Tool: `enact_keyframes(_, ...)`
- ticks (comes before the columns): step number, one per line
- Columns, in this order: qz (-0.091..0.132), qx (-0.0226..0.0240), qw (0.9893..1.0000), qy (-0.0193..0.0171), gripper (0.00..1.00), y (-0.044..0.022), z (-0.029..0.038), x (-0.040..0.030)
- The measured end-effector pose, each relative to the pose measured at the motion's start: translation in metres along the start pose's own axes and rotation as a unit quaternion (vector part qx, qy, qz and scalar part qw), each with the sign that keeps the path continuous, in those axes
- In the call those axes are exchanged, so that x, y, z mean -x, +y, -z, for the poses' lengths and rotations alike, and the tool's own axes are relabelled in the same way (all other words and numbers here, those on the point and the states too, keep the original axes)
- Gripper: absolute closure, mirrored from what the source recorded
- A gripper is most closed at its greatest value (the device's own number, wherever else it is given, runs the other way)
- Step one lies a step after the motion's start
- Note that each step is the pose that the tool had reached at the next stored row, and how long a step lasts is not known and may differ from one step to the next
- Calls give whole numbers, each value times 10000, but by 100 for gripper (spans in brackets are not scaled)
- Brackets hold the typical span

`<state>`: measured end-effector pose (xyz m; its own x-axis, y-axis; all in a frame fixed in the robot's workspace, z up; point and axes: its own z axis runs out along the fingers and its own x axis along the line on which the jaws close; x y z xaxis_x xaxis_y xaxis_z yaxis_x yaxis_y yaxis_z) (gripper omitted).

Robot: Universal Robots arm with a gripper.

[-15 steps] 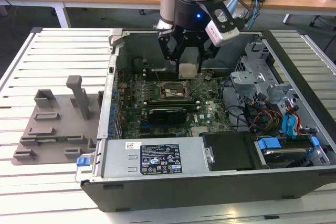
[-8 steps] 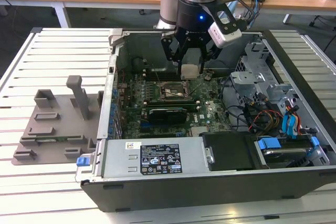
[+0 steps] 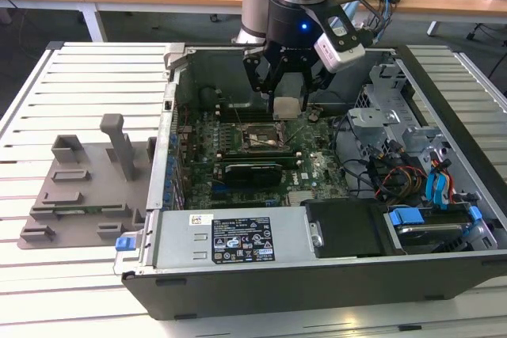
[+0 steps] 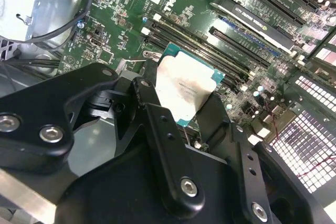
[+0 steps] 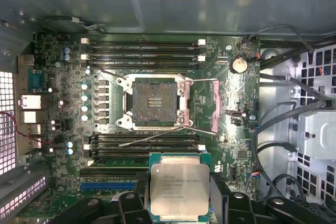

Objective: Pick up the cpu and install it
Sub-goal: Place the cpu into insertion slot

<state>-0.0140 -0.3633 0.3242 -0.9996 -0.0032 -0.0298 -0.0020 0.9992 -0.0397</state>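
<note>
Inside the computer case (image 3: 238, 237), mid-motherboard (image 5: 231, 85), the socket (image 5: 154, 102) sits open and bare. My gripper (image 3: 289, 94) is clamped on the cpu (image 5: 178, 184), holding it flat above the board, squared to the socket but just short of it.

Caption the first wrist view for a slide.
Gripper holds the cpu above the motherboard, short of the open, empty socket.
</note>
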Motion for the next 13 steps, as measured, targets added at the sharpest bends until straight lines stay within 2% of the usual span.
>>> enact_keyframes(3, -25, -1, 10000, 1, 45, 0, 0, 1)
enact_keyframes(6, -186, -6, 9998, 7, 45, 0, 0, 1)
enact_keyframes(13, -407, -16, 9992, 16, 45, 0, 0, 1)
